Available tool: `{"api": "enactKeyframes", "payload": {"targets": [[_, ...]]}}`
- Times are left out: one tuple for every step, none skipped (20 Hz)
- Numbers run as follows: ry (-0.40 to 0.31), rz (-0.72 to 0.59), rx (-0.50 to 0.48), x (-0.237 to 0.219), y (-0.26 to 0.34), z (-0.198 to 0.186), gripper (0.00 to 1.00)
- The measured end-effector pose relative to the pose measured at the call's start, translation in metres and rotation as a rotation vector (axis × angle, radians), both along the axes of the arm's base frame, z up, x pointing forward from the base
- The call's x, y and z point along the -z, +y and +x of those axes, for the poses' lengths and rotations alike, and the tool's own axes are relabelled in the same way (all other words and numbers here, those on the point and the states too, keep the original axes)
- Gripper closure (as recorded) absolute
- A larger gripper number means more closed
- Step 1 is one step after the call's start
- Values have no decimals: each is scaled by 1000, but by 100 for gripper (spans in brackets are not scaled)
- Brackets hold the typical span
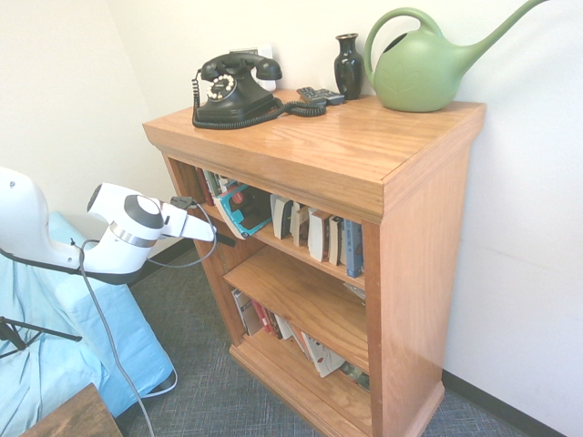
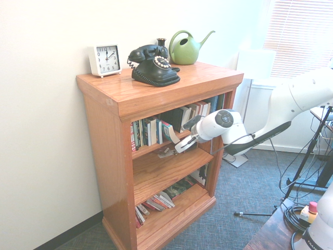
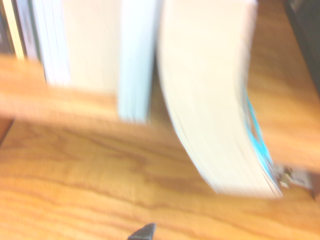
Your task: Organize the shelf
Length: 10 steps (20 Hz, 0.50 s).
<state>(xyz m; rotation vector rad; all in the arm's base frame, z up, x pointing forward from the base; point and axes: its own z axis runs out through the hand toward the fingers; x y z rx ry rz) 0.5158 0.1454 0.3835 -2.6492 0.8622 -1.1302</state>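
Observation:
The shelf (image 1: 419, 228) (image 2: 104, 156) is a honey-orange wooden bookcase with three tiers. Upright books fill its top tier. One white book with a teal cover (image 1: 246, 208) (image 2: 169, 133) (image 3: 215, 100) leans at a slant there, its lower end hanging over the tier's front edge. My gripper (image 1: 221, 237) (image 2: 174, 149) reaches in under the overhanging top, right beside that leaning book. Its fingers stand apart and hold nothing. In the wrist view the book is blurred and tilted against a row of pale books (image 3: 90, 45).
On top stand a black dial telephone (image 1: 235, 91) (image 2: 153, 65), a dark vase (image 1: 348, 64), a green watering can (image 1: 424, 68) (image 2: 184, 48), a remote (image 1: 319, 94) and a white clock (image 2: 105, 59). Books lie slumped on the bottom tier (image 1: 310, 350). A blue-covered seat (image 1: 55, 346) is beside the arm.

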Motion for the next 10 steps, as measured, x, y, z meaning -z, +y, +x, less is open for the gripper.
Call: {"api": "enactKeyframes", "payload": {"targets": [[3, 2, 0, 2, -6, -8, 0], [6, 4, 4, 5, -12, -16, 0], [9, 3, 6, 6, -19, -22, 0], [13, 2, 10, 9, -25, -29, 0], [18, 3, 16, 12, -32, -35, 0], [24, 8, 23, 15, -39, -40, 0], [33, 14, 32, 18, -46, -45, 0], [43, 21, 42, 23, -53, -49, 0], [55, 31, 50, 28, -59, -54, 0], [69, 43, 60, 33, -66, -58, 0]]}}
